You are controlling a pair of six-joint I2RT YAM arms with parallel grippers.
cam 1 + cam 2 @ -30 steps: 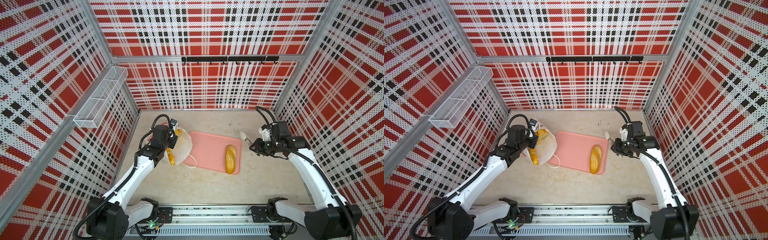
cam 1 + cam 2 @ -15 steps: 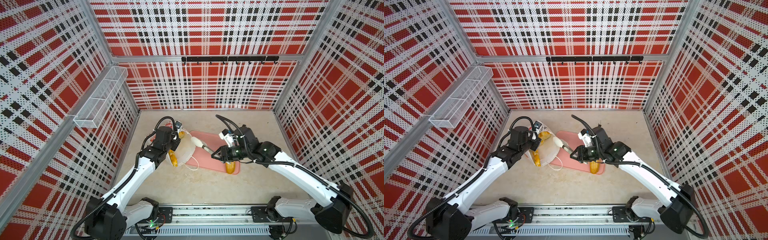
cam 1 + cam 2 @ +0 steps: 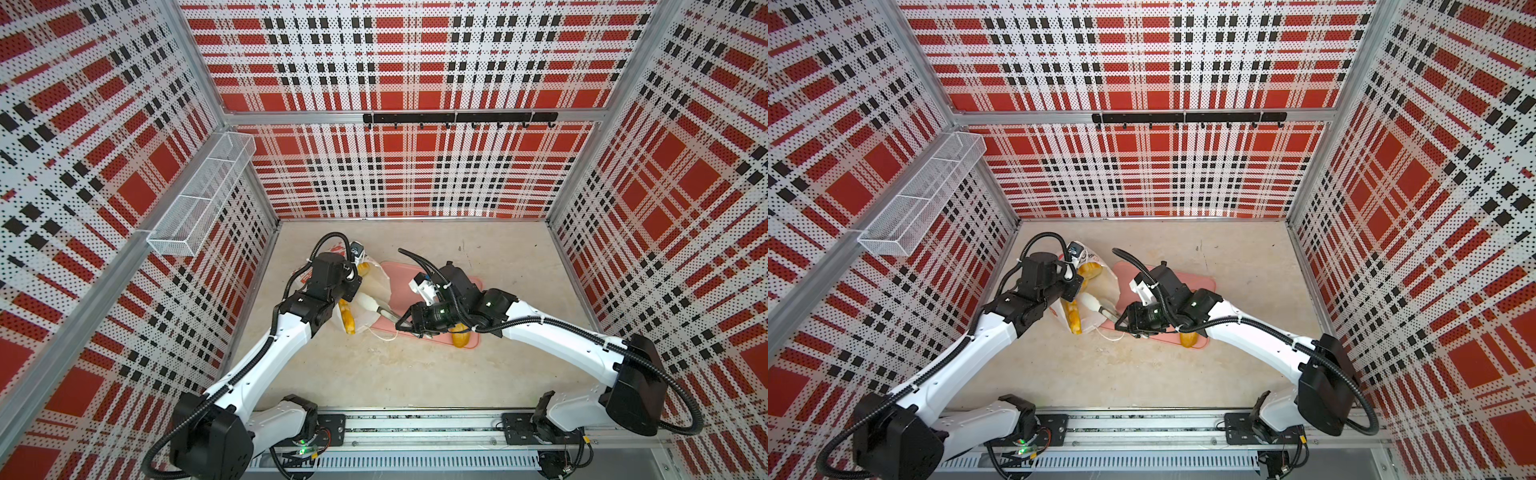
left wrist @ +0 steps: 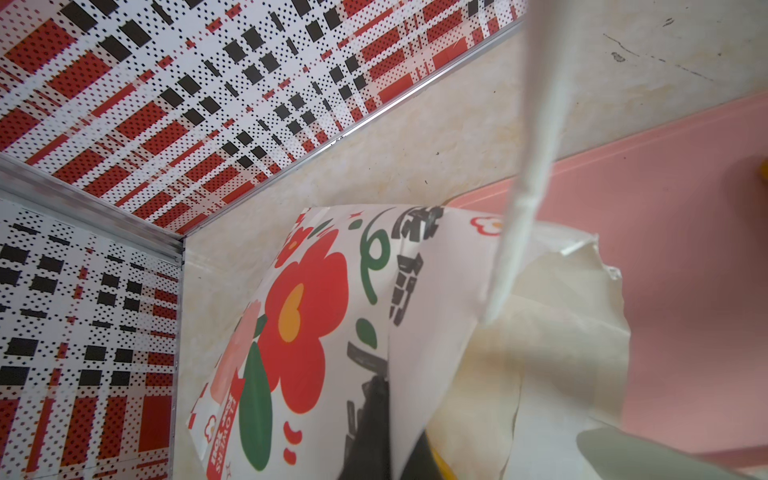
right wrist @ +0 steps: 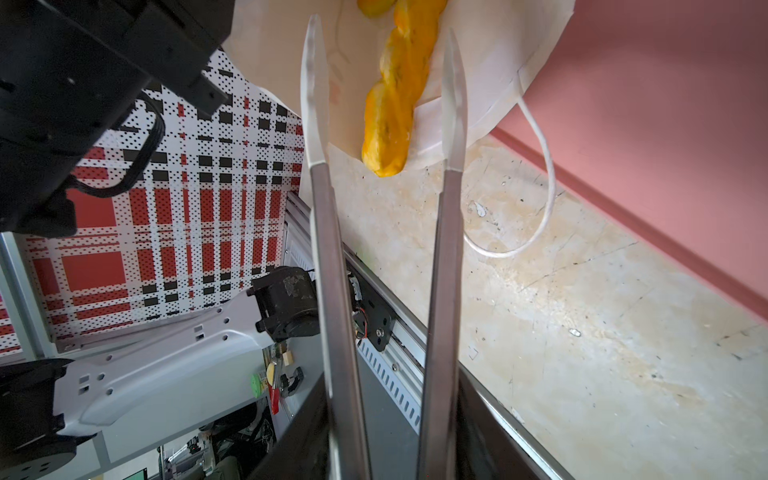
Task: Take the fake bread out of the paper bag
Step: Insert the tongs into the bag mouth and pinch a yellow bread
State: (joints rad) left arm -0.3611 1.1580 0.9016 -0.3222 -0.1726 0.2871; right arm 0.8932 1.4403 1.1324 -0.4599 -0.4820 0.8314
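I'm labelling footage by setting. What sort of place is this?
Most likely a robot test cell, not a real bakery: two arms on a base rail, plaid perforated panels boxing in the tabletop, and toy bread in a paper bag.

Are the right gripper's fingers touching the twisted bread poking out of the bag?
Apart. Right wrist view: the right gripper's fingers flank the twisted bread, white paper bag showing in each gap.

Bright even light, blurred wrist foregrounds
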